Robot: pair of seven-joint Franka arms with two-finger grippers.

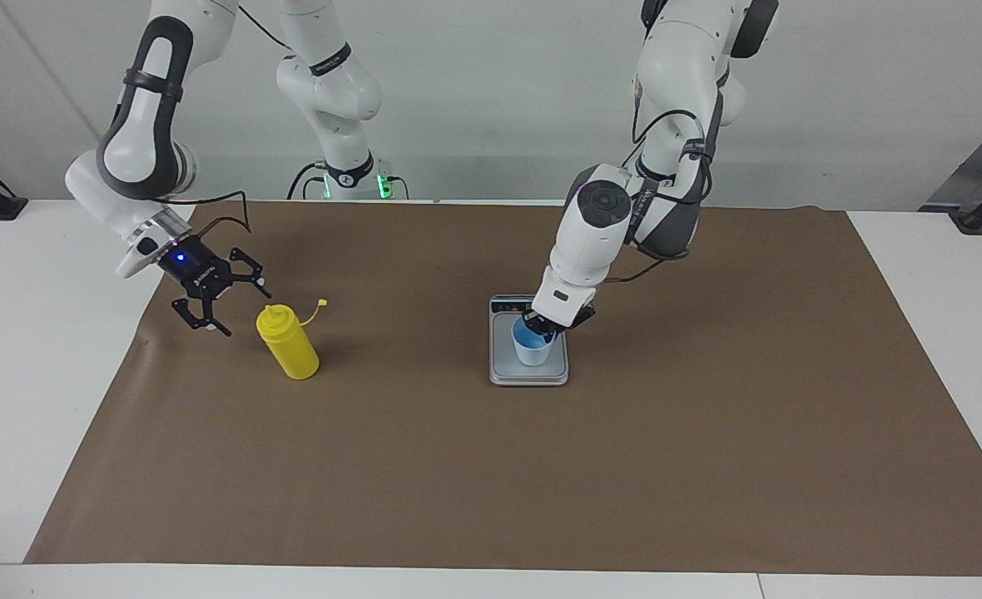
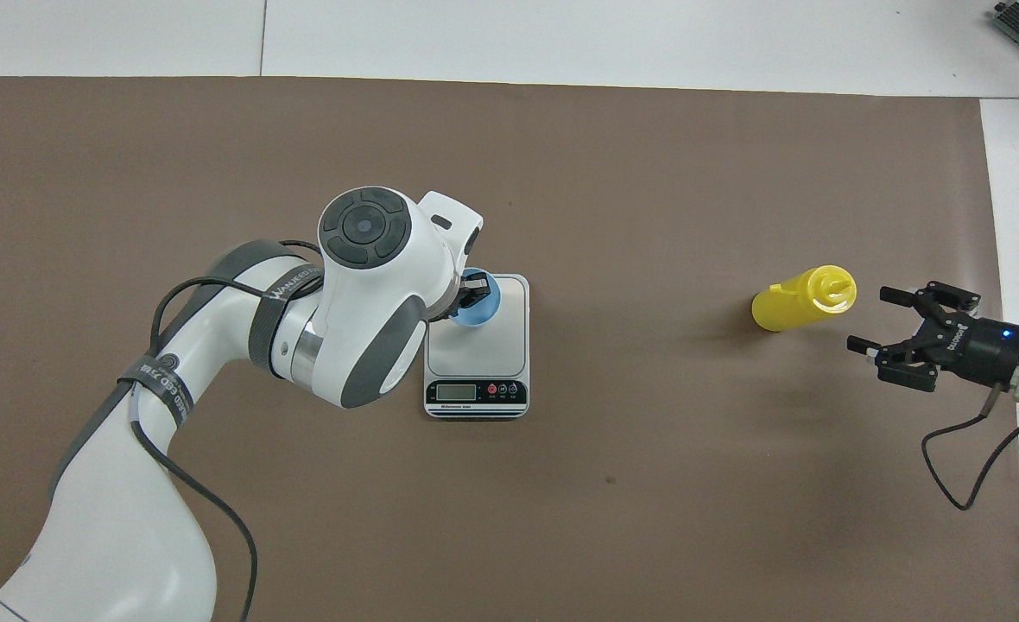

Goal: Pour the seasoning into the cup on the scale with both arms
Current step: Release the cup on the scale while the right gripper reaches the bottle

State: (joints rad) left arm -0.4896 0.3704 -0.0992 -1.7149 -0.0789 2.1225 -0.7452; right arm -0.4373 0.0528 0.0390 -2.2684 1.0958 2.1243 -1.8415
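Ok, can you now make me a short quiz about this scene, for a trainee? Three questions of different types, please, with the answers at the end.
1. True or false: the cup stands on the scale.
2. Which pincer is at the cup's rim? A: the left pincer. B: the right pincer.
3. In a few words: is the yellow bottle held, or does it stand free?

Key
1. True.
2. A. It grips the rim.
3. It stands free and upright on the brown mat. The right pincer is open beside it, toward the right arm's end of the table, and does not touch it.
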